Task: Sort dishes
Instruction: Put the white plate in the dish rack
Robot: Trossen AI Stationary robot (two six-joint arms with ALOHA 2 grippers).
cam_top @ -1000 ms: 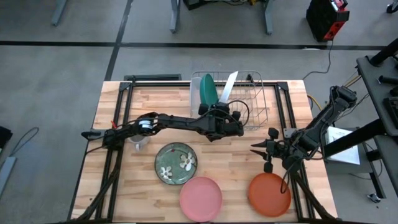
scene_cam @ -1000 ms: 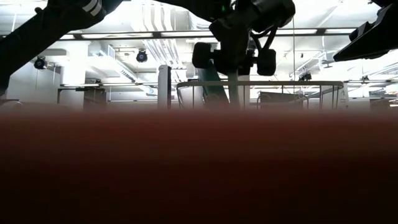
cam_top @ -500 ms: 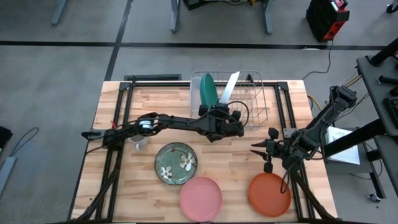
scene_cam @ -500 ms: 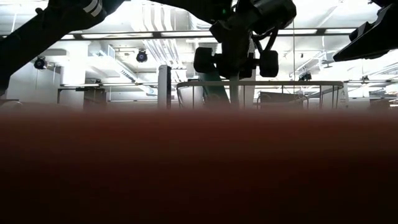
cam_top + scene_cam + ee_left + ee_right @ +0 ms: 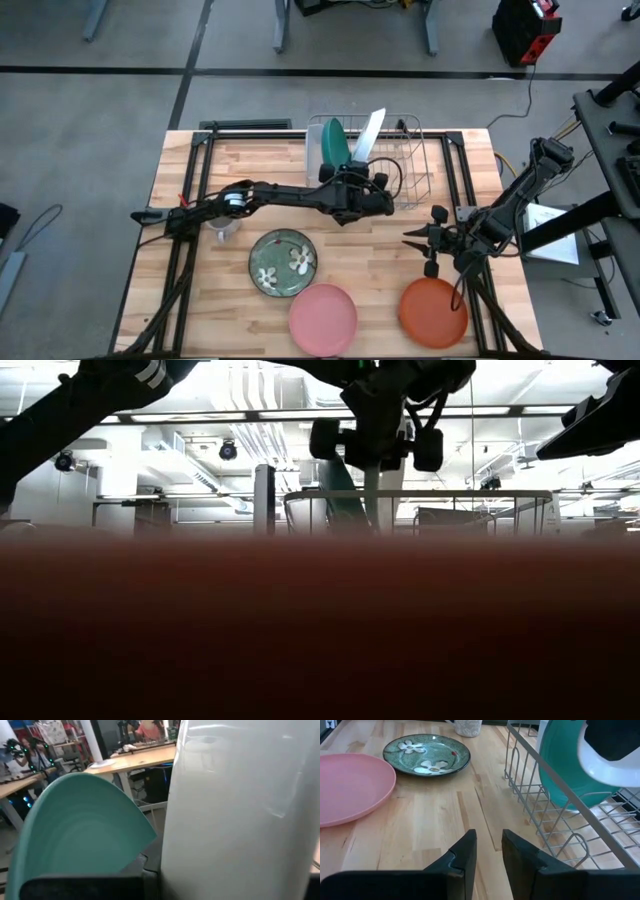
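Upper centre of the high view, the left gripper (image 5: pixel 362 178) pinches the rectangular white plate (image 5: pixel 367 135) on edge over the wire dish rack (image 5: pixel 415 165), beside the large teal plate (image 5: pixel 334 145). Right gripper (image 5: pixel 422 240), right of centre, fingers slightly spread.

wire dish rack (image 5: pixel 400 160) at table's (image 5: pixel 200 310) far edge; small mug (image 5: pixel 227 229)

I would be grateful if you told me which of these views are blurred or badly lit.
Low view: lower half a blurred red-brown smear, arms dark against bright ceiling lights. Left wrist view: white plate and teal plate fill the frame, soft. High view: evenly lit and sharp.
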